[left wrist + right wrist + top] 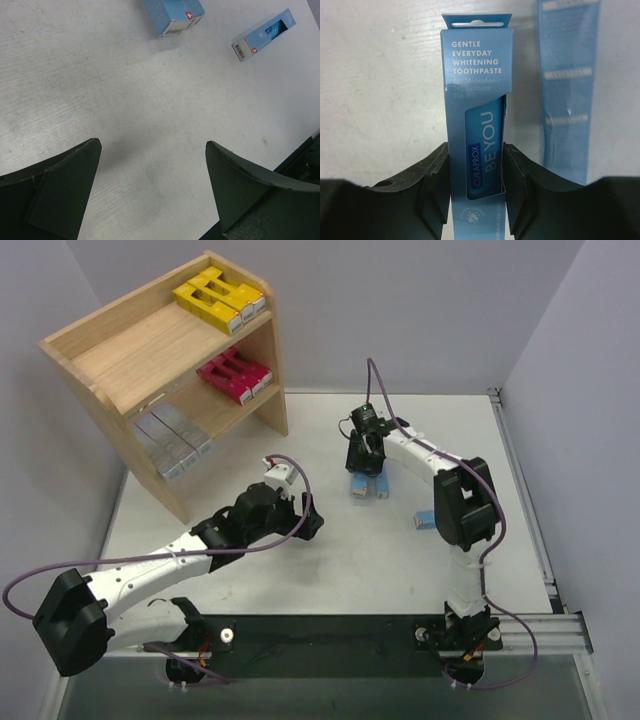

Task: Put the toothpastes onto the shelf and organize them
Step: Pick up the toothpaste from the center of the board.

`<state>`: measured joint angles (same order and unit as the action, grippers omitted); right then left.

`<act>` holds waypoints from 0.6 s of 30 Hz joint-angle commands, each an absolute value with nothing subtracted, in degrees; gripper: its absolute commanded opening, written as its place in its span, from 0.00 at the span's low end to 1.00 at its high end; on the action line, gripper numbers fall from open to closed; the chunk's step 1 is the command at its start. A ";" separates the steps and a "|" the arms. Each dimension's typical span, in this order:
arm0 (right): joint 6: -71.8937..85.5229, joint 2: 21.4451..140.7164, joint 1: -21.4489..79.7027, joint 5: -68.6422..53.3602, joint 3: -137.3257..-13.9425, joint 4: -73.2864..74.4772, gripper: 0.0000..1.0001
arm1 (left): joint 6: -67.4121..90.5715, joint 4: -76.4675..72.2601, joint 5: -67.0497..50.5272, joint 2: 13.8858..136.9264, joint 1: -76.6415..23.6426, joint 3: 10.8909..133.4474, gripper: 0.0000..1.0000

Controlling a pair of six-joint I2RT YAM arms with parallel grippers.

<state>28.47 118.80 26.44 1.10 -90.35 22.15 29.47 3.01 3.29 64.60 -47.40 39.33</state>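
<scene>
1. You are working with long, narrow cardboard toothpaste cartons. The light blue carton (477, 100) in the right wrist view is smooth, printed with white lettering, and has a hang tab at its far end. The surface (330, 570) is white and finely grained. The shelf (110, 355) is light wood with solid side panels.
2. Your right pincer (476, 170) is clamped on that carton, with its dark pads pressed against both long flanks at the near half. A second light blue carton (567, 90) lies parallel just beside it.
3. Your left pincer (152, 145) stands wide and holds nothing, above bare surface and well apart from the blue cartons.
4. A third blue carton (425, 520) lies by the right arm's elbow, partly hidden.
5. The yellow cartons (220, 298) sit at the top tier's far end. The magenta cartons (237, 375) and silver-grey cartons (172, 440) are on the lower tier. Bare wood shows along the top tier, and open surface lies between the arms.
</scene>
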 commanded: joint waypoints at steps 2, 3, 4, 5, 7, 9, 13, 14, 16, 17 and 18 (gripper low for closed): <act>40.68 106.98 26.46 2.02 -86.93 25.48 0.36 | 27.18 -1.67 14.90 65.48 -55.42 41.83 0.97; 42.17 106.09 26.54 1.76 -86.49 25.92 0.36 | 23.42 -1.84 17.29 65.74 -57.20 42.53 0.97; 42.80 105.21 26.54 1.67 -86.05 26.28 0.36 | 22.07 -1.67 20.10 66.61 -58.78 43.24 0.97; 43.59 103.46 26.54 1.76 -85.26 26.98 0.36 | 21.02 -1.50 22.91 67.23 -62.37 44.72 0.97; 45.52 101.52 26.81 1.67 -84.20 27.33 0.36 | 18.99 -2.28 30.39 69.08 -65.20 45.70 0.97; 46.49 99.15 26.98 0.88 -83.15 27.86 0.36 | 17.59 -4.12 37.04 71.35 -68.81 46.06 0.97; 47.55 95.98 27.59 0.44 -82.09 29.44 0.37 | 13.37 -14.11 44.10 75.31 -72.42 45.53 0.97; 47.72 94.50 27.77 0.53 -81.74 29.53 0.38 | 12.23 -16.15 45.25 76.19 -73.03 45.44 0.97; 47.99 93.00 28.56 0.44 -80.17 29.71 0.38 | 9.06 -22.02 48.14 79.27 -74.52 45.53 0.97; 48.34 91.77 28.91 0.44 -79.55 29.79 0.38 | 8.01 -23.89 48.86 80.32 -74.88 45.70 0.97; 48.43 91.15 29.26 0.44 -79.19 29.97 0.39 | 4.87 -25.91 49.56 82.33 -75.06 46.14 0.97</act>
<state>46.11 96.09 27.66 0.60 -80.95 27.66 13.69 -12.03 40.80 78.13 -73.47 43.77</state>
